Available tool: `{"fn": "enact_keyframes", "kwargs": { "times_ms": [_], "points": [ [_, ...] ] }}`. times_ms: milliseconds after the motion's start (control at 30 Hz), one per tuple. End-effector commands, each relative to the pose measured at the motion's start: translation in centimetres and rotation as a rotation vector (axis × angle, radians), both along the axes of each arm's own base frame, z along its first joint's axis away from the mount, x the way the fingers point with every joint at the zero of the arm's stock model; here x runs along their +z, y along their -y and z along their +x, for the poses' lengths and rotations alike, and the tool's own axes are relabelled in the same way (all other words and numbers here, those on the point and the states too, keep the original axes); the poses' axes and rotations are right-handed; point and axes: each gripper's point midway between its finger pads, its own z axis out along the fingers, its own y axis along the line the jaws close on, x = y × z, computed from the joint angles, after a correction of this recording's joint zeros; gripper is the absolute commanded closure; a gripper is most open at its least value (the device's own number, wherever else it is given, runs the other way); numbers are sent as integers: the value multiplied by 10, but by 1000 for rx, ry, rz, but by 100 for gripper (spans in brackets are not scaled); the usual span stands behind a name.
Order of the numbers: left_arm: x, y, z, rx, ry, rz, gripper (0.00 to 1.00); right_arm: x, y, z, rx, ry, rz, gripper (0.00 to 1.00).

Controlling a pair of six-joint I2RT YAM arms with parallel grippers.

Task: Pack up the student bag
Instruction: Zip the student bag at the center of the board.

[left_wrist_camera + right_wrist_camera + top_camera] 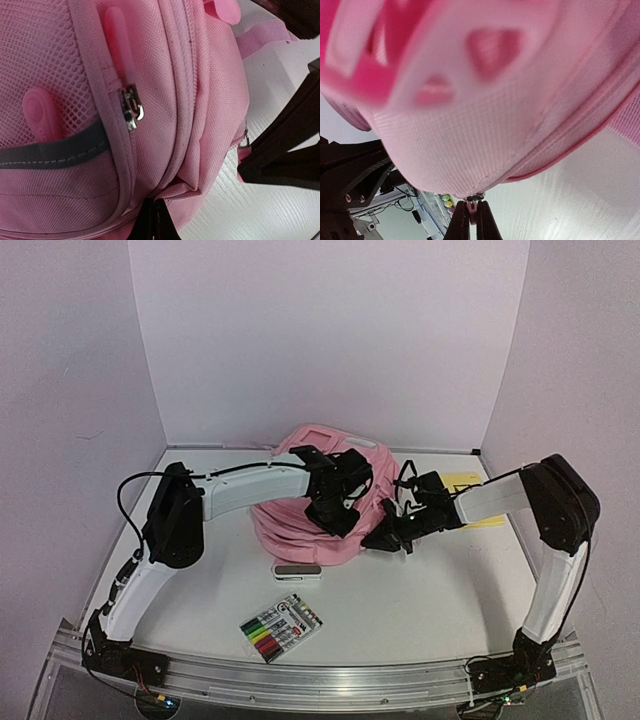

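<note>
Far middle: soft pink fabric backpack [285,530] fills it, close to the back wall.
Backpack's right side: left tool [338,508] and right tool [388,536] crowd it, arms reaching in from both sides.
Near middle: small white oblong case [297,572] just before the backpack; flat pack of coloured markers [281,627] nearer the edge.
Far right corner: yellow paper pad [465,483].
Near right: bare white tabletop [430,610], open passage.

Observed left arm [250,492] stretched forward, elbow raised; left gripper [335,515] pinched tight on student bag [290,528]. Right arm [495,498] folded inward, wrist low; right gripper [380,537] likewise clamped on bag edge.
</note>
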Motion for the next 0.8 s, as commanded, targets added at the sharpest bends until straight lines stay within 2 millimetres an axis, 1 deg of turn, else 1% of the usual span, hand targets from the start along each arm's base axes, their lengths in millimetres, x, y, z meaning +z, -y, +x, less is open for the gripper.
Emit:
{"fn": "enact_keyframes", "kwargs": {
  "times_ms": [0, 167, 233, 300, 333, 367, 400, 467, 500, 533, 567, 600, 667, 700, 767],
  "points": [
    [38, 18, 50, 94, 134, -190, 100, 26, -41, -34, 75, 38, 68, 100],
    [37, 13, 56, 123, 122, -219, 100, 20, -61, -53, 103, 66, 66, 100],
    [40, 8, 58, 138, 121, -233, 100, 25, -65, -53, 91, 90, 90, 97],
    [44, 3, 58, 149, 115, -248, 100, 35, -67, -50, 88, 123, 104, 93],
    [47, 0, 58, 153, 114, -259, 100, 43, -67, -47, 96, 156, 115, 90],
    [46, -3, 56, 154, 107, -260, 100, 56, -66, -43, 100, 198, 129, 86],
    [52, -5, 54, 149, 110, -275, 100, 69, -63, -41, 107, 246, 135, 80],
    [61, -9, 49, 134, 118, -288, 100, 86, -53, -37, 121, 325, 120, 68],
    [66, -14, 47, 135, 123, -288, 98, 98, -46, -34, 120, 370, 113, 60],
    [69, -17, 45, 136, 126, -287, 94, 103, -38, -32, 125, 397, 90, 50],
    [74, -20, 42, 134, 128, -293, 89, 110, -28, -29, 121, 420, 77, 45],
    [77, -22, 39, 133, 129, -296, 84, 118, -17, -24, 106, 443, 72, 41],
    [95, -25, 35, 126, 143, -334, 77, 123, 3, -17, 85, 466, 44, 37],
    [99, -27, 31, 124, 144, -343, 73, 122, 12, -13, 80, 476, 25, 37],
    [111, -28, 22, 115, 152, -361, 66, 114, 32, -2, 58, 474, -26, 35]
  ]
}}
